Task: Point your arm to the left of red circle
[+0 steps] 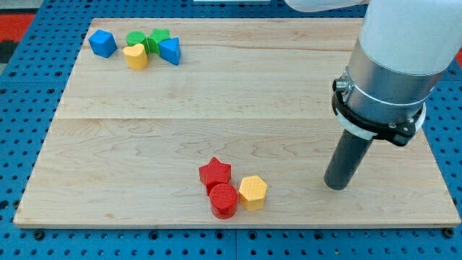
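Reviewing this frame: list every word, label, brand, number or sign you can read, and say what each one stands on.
None: no text can be read in the camera view.
The wooden board, the red circle, the red star, the yellow hexagon and the far cluster's blocks carry no markings.
The arm's grey collar and my tip show no label either.

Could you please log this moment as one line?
tip right of yellow hexagon, apart | red circle between red star and hexagon | target left side unreached
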Robot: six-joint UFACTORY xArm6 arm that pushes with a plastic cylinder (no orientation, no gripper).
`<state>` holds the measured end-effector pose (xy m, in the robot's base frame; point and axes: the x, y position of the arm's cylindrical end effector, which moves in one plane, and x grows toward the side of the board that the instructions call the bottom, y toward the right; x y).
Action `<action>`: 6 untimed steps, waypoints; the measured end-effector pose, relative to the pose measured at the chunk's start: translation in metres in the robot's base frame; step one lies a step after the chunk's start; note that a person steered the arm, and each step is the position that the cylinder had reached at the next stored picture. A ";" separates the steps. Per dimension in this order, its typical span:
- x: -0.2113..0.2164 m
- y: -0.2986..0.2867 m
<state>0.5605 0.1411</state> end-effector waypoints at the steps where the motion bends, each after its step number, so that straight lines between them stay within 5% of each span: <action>1: 0.000 0.005; 2: -0.023 0.012; 4: -0.182 0.020; 5: -0.221 0.009; 6: -0.198 0.000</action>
<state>0.3629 0.1407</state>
